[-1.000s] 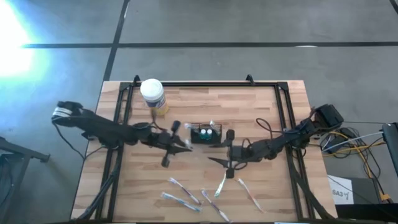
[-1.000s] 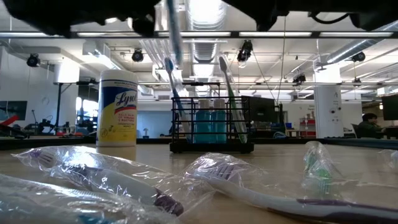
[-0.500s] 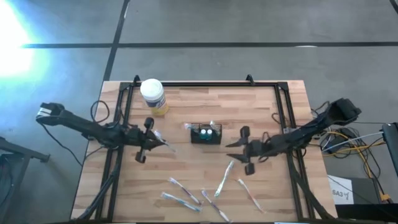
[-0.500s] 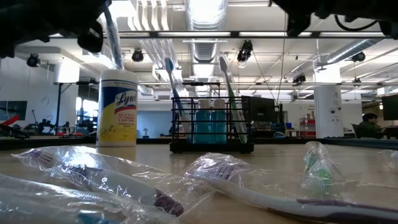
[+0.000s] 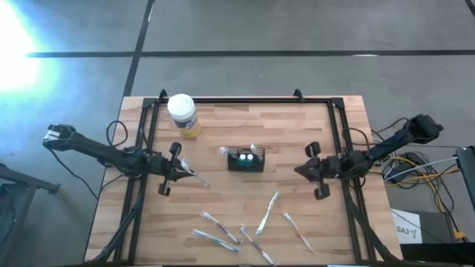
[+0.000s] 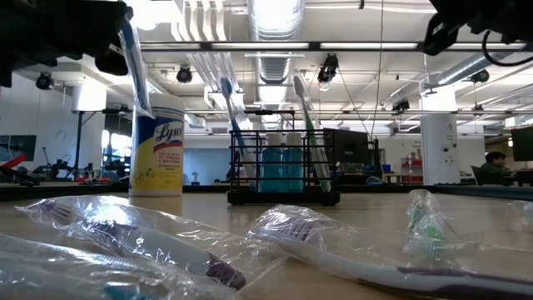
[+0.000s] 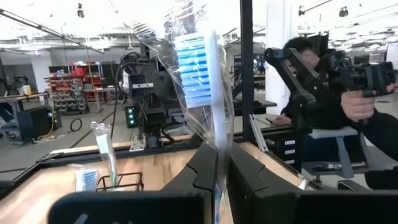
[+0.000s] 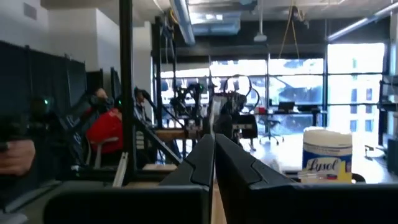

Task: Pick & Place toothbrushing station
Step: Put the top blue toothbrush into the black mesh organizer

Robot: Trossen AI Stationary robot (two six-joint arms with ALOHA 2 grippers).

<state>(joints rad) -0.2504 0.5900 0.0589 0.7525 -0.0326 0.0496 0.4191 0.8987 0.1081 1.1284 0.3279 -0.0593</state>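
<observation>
High view shows the toothbrushing station (image 5: 246, 160) holding two brushes, left gripper (image 5: 180, 171) clamped on a wrapped toothbrush (image 7: 200, 81), right gripper (image 5: 304, 170) closed empty, five wrapped brushes (image 5: 268, 213) left.

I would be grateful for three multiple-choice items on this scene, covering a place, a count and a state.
1. Where is the black toothbrush holder?
A. mid-table
B. at the front edge
C. on the floor

2. How many toothbrushes stand upright in the holder in the low view?
A. none
B. two
C. five

3. What does the left gripper hold?
A. nothing
B. the wipes canister
C. a wrapped toothbrush

A: the holder sits centrally in the high view. B: two brushes rise from the holder. C: jaws clamp the wrapped brush's handle.
</observation>
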